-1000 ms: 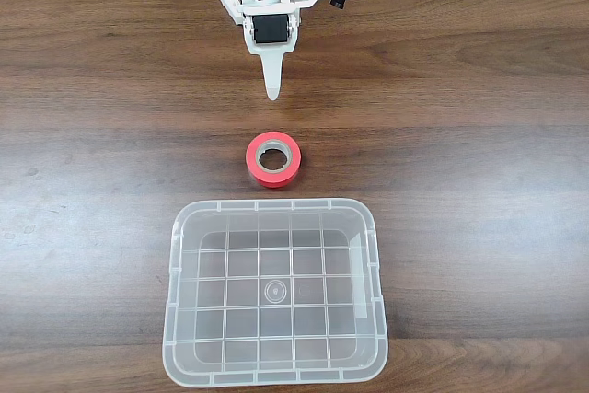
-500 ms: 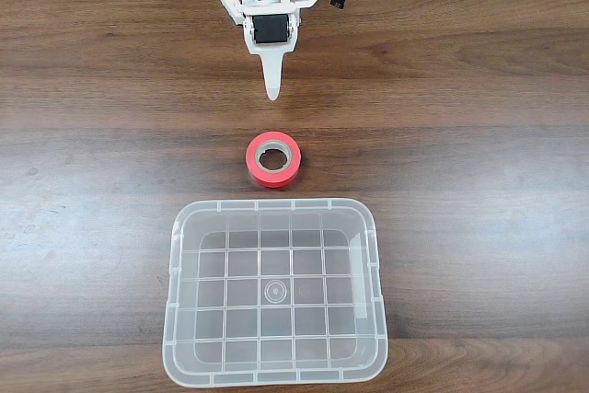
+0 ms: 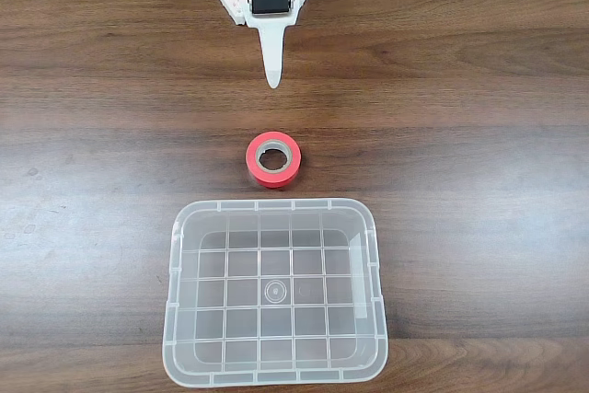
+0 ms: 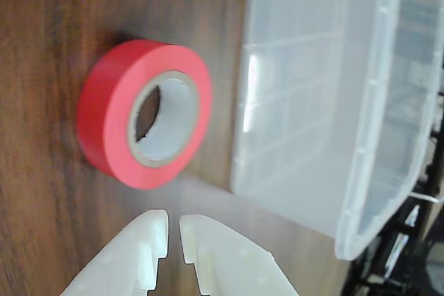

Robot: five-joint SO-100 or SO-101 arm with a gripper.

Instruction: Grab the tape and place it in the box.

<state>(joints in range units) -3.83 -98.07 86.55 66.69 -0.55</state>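
Item 1, tool (image 3: 272, 80): I see it in the fixed view at the far edge of the bench (image 3: 479, 135), a white body with a single pale tip pointing down the picture toward the other things. In the wrist view the tool (image 4: 173, 235) enters from the bottom edge, and I count two white fingers (image 4: 135, 261) side by side with only a thin dark slit between their tips. I log it as nearly pressed together, pinching nothing and touching nothing.

Item 2, roll of red-orange tape (image 3: 273, 159): it lies flat on the bench directly ahead of the tool's tip, apart from it, with bare wood between the two. Its grey-beige core ring faces up in the fixed view. In the wrist view the tape (image 4: 114, 112) sits just beyond the fingertips and slightly to the left of them, with the open core turned toward the camera.

Item 3, clear plastic box (image 3: 368, 227): it stands beyond the tape as seen from the tool, with its near rim just beside the roll and a narrow strip of bench between them. It is upright with the open top facing up; I can see a grid pattern on its floor, and nothing lies inside. In the wrist view the box (image 4: 312, 102) sits ahead and to the right of the fingertips, beside the tape.

Item 4, bench: dark brown wood grain under everything I list here.
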